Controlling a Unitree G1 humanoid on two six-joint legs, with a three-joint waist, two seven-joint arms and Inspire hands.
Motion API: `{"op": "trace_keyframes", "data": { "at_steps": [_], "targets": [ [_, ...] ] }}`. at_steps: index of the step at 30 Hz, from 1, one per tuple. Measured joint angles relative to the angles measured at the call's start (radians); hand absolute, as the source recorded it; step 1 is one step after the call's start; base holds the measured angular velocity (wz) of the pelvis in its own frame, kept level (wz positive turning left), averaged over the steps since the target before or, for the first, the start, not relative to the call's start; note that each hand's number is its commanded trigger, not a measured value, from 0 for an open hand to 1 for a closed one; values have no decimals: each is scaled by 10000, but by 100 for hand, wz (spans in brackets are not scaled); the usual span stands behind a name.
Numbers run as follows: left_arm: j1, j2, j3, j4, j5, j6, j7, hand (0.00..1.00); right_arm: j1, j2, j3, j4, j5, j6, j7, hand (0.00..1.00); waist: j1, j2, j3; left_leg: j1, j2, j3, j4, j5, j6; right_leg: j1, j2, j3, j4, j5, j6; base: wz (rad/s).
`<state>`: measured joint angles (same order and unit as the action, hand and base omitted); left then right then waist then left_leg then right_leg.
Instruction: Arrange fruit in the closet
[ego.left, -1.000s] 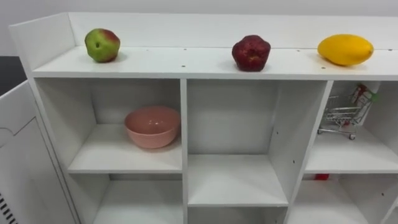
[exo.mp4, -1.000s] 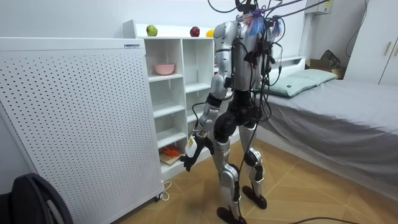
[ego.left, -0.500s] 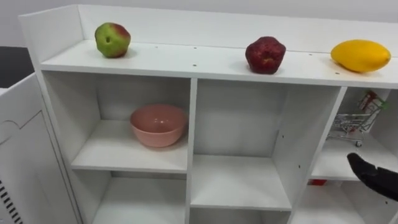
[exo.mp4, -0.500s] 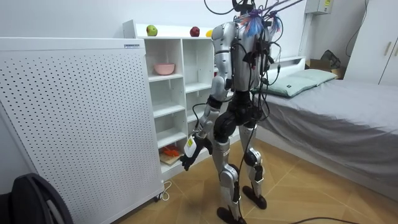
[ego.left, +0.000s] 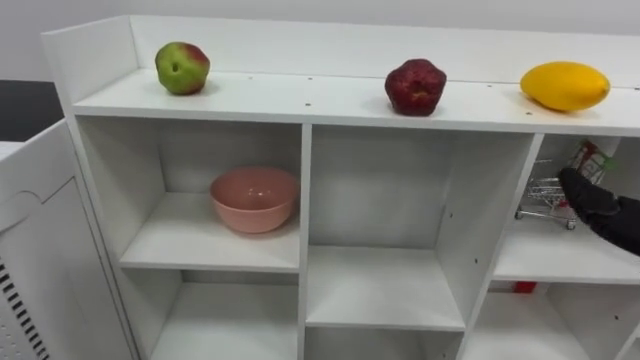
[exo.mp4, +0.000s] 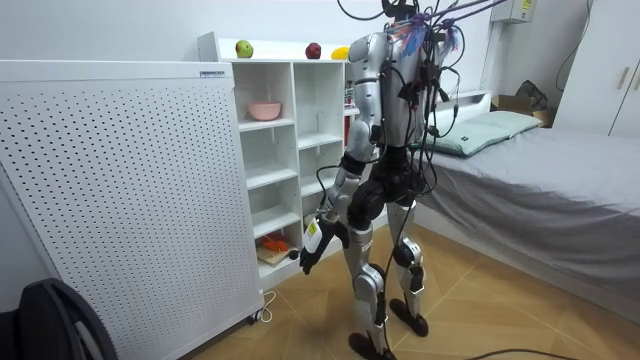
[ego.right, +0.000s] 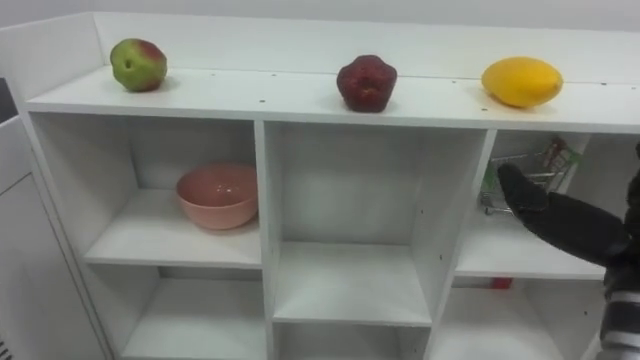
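Three fruits lie apart on top of the white closet (ego.left: 310, 100): a green-red apple (ego.left: 182, 68) at the left, a dark red apple (ego.left: 416, 86) in the middle and a yellow fruit (ego.left: 564, 85) at the right. My right hand (ego.left: 600, 208) is black and hovers in front of the upper right compartment, below the yellow fruit. Its fingers are straight and hold nothing. My left hand (exo.mp4: 310, 250) hangs low beside my thigh. I stand upright facing the closet.
A pink bowl (ego.left: 254, 199) sits in the upper left compartment. A small wire shopping cart (ego.left: 545, 190) with a packet stands in the upper right one, just behind my right hand. A white perforated panel (exo.mp4: 120, 190) flanks the closet, and a bed (exo.mp4: 540, 170) lies to my right.
My right hand has come up from the lower right to the front of the upper right compartment. The camera has shifted slightly. The fruits have not moved.
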<state>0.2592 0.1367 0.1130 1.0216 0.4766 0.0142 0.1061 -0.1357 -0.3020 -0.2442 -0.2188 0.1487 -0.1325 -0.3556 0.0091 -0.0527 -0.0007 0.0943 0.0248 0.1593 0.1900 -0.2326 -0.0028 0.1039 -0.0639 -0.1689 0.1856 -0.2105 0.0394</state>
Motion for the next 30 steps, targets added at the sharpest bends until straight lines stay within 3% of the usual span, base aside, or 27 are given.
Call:
{"op": "trace_keyframes", "data": {
  "at_steps": [7,12,17,20,25,30],
  "targets": [
    [-29,31,0,168,77,21,-90,0,-670,-231,293,13,23,12,692,0,76,-149,65,1,0,-63,-27,1,-1,14,5,-17,-13,0,0,0],
    [-179,41,-153,158,90,95,-182,0,-1451,-571,611,655,85,34,864,0,249,-237,46,-93,-3,-114,10,2,-1,-23,-8,-128,-27,2,1,4],
    [-236,185,-169,-30,221,95,-480,0,-2134,-611,677,1770,588,50,1250,0,301,-317,56,-169,-9,-277,67,3,-1,18,-16,-267,-78,3,1,9],
    [-292,236,-148,-35,294,102,-515,0,-2594,-732,688,2351,1028,252,1466,0,315,-356,46,-274,-15,-323,91,7,-6,-11,-16,-324,-148,15,-16,5],
    [-334,289,-152,-23,373,293,-526,0,-2965,-1274,689,2914,1530,479,1915,0,485,-457,31,-294,-18,-495,65,10,-10,3,-3,-377,-157,14,-16,6],
    [-326,331,-145,-28,370,309,-526,0,-3278,-1424,701,3073,2071,638,2070,0,509,-557,19,-313,-20,-608,50,10,-10,14,6,-364,-168,14,-16,5]
  ]
}}
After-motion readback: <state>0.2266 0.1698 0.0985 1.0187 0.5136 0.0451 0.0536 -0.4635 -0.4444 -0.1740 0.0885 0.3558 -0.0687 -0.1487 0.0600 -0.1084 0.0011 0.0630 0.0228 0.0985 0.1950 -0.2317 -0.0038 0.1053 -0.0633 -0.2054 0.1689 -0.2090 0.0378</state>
